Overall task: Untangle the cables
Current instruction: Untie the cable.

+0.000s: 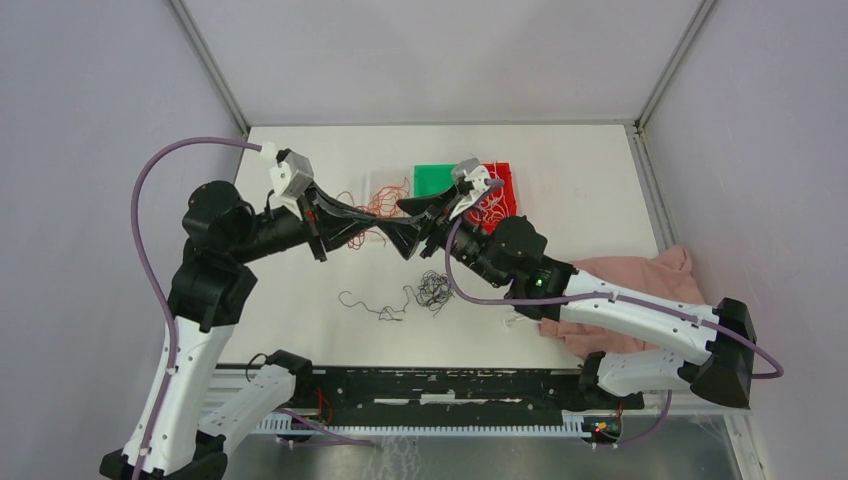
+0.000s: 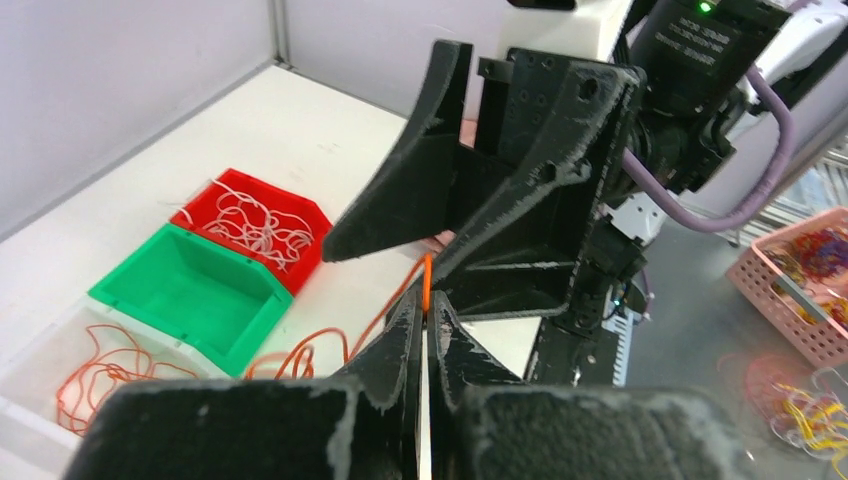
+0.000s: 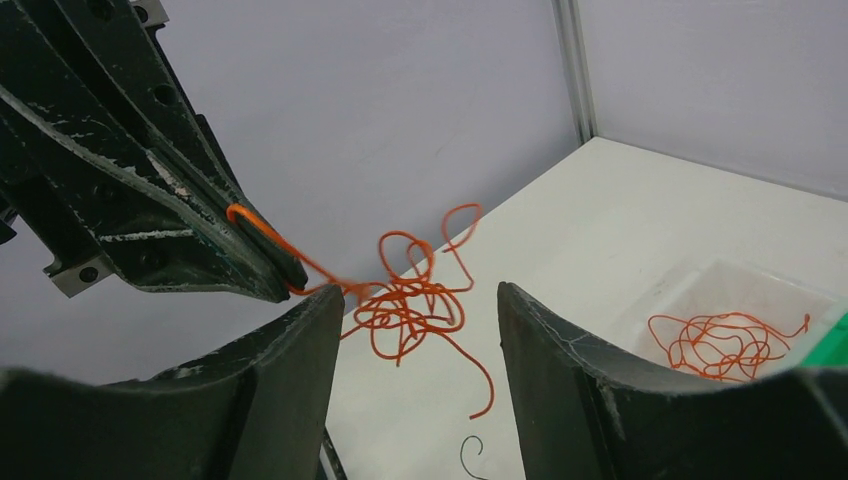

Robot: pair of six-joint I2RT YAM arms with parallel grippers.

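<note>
Up above the table (image 1: 300,330), the left gripper (image 3: 283,277) is pinched tight on one end of the orange cable bunch (image 3: 395,305), and the right gripper (image 3: 412,300), jaws apart right by the hanging curls, should grab just one loop and pull slowly so nothing slips.

Overhead view; close, opposed wrist views sharing the orange cable (image 3: 405,305)

3 bins (image 1: 432,180) rear, cables (image 1: 433,290) centre — near-left table (image 1: 285,325) free
</note>
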